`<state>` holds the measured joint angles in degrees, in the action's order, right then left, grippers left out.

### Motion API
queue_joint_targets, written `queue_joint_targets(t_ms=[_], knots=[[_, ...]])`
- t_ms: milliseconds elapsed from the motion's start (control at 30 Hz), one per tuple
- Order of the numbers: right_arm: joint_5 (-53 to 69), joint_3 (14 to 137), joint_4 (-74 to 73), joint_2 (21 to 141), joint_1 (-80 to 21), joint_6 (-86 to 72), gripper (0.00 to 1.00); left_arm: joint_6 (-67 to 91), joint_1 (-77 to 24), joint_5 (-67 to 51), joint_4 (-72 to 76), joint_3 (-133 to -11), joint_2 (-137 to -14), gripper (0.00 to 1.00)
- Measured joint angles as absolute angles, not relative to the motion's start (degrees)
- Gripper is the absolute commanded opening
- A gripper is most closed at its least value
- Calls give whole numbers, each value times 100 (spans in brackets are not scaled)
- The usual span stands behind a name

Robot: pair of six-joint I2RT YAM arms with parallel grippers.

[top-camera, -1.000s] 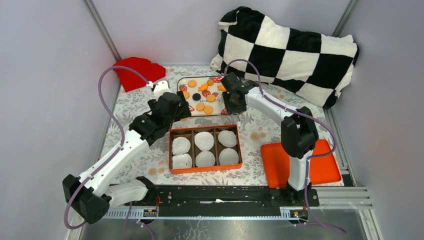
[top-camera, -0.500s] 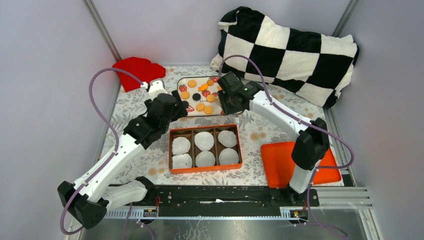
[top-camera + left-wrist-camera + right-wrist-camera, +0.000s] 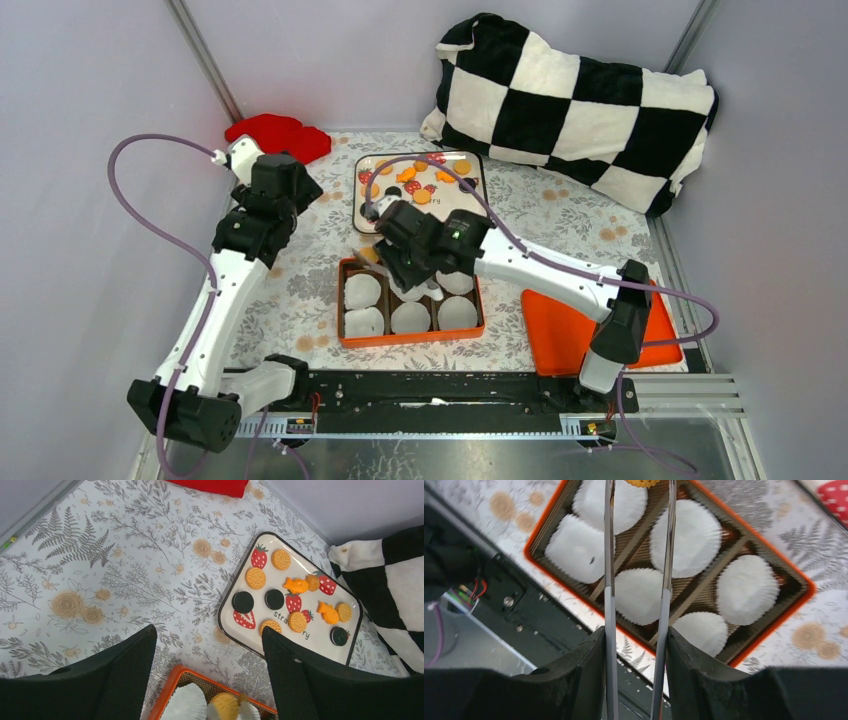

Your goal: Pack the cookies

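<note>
Several cookies (image 3: 298,621), orange round, black and fish-shaped, lie on a white strawberry-print plate (image 3: 477,172) at the back. My right gripper (image 3: 402,252) is shut on metal tongs (image 3: 607,580). The tong tips pinch one orange round cookie (image 3: 224,706) over the back left of an orange box (image 3: 343,303) that holds several white paper cups (image 3: 683,537). The cookie also shows at the top edge of the right wrist view (image 3: 642,482). My left gripper (image 3: 210,635) is open and empty, high above the tablecloth, left of the plate.
A red cloth (image 3: 277,135) lies at the back left and a black-and-white checked cushion (image 3: 575,95) at the back right. An orange tray (image 3: 655,335) sits at the front right. Grey walls close in both sides.
My right gripper has swung from the plate forward and left to the box, tongs and cookie with it. My left gripper has pulled back left, away from the plate.
</note>
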<state>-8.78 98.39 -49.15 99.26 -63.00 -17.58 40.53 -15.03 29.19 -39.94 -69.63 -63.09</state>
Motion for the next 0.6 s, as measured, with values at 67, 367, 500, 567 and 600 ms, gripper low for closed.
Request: queue_joint_targets(t_ms=[67, 367, 500, 567, 600], knots=[[-760, 9839, -4910, 9974, -6514, -1804, 0, 4086, -1243, 2676, -3990, -6949, -6366, 82], [-436, 9813, -4842, 10499, -6696, -1959, 0, 4104, -1219, 2307, -3994, -6733, -6335, 84], [-338, 9802, -4834, 10733, -6785, -2016, 24, 4101, -1214, 2261, -3979, -6689, -6302, 84], [-349, 9802, -4836, 10790, -6823, -2034, 34, 4099, -1214, 2206, -3968, -6641, -6289, 84], [-362, 9802, -4838, 10796, -6831, -2038, 37, 4097, -1214, 2182, -3966, -6622, -6287, 84]])
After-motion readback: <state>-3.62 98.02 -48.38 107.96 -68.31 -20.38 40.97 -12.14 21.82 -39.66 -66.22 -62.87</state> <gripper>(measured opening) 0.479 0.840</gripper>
